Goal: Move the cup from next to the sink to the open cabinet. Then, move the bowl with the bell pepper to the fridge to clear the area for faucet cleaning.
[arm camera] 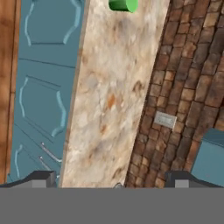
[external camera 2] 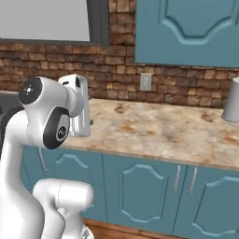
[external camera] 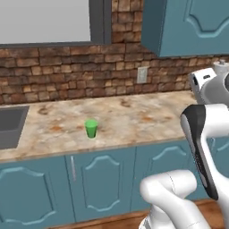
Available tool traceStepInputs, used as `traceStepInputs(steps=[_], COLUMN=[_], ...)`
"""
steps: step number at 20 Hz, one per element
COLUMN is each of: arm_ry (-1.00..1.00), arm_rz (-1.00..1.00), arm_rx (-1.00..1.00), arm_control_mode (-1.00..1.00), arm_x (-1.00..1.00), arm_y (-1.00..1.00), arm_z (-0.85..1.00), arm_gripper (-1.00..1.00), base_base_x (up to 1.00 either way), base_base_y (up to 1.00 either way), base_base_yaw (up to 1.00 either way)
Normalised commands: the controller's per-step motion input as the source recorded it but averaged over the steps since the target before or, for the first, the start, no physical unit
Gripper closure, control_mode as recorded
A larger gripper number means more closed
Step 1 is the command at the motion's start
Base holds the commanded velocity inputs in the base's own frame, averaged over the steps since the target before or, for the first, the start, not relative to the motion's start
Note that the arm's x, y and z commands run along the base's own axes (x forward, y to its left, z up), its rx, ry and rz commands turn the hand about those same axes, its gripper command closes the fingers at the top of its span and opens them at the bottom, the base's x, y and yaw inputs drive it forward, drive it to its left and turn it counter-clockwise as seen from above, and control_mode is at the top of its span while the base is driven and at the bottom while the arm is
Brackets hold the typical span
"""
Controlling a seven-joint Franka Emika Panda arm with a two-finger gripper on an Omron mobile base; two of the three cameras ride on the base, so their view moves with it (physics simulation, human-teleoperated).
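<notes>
fingers (arm camera: 43, 178): spread wide, holding nothing, above the bench | cup (external camera: 91, 128): green tumbler upright on marble bench (external camera: 134, 116), near front edge, right of sink (external camera: 11, 125), contents cannot tell | sink: dark basin corner at left | upper cabinet (external camera: 188, 24): teal, on wall

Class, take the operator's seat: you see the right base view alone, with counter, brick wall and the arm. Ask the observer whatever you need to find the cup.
Operator: Where does the cup stand?
Observer: The cup stands upright on the counter, near its front edge, right of the sink.
Operator: Is the tool holding it?
Observer: No. In the hand view the tool is open and empty, with the cup far ahead at the top edge.
Operator: Anything around the cup?
Observer: In the left base view, bare counter surrounds it.
</notes>
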Motion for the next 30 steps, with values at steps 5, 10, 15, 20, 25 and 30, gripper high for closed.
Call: traceStepInputs(steps=[5,10,15,20,25,30], arm_ry=[0.00,0.00,0.00,0.00,0.08,0.30], arm_rz=[0.00,0.00,0.00,0.00,0.15,0.49], arm_rx=[0.00,0.00,0.00,0.00,0.00,0.00], arm_control_mode=[1.00,1.00,1.00,1.00,-1.00,-1.00], arm_x=[0.00,0.00,0.00,0.00,0.00,0.07], arm_y=[0.00,0.00,0.00,0.00,0.19,0.48], arm_z=[0.00,0.00,0.00,0.00,-0.06,-0.35], arm_gripper=[-1.00,-1.00,-1.00,-1.00,-1.00,-1.00], base_base_x=[0.14,0.33,0.81,0.00,0.00,0.00], base_base_y=[0.28,0.41,0.40,0.07,0.36,0.00], base_base_yaw=[0.03,-0.06,-0.05,0.01,0.13,0.00])
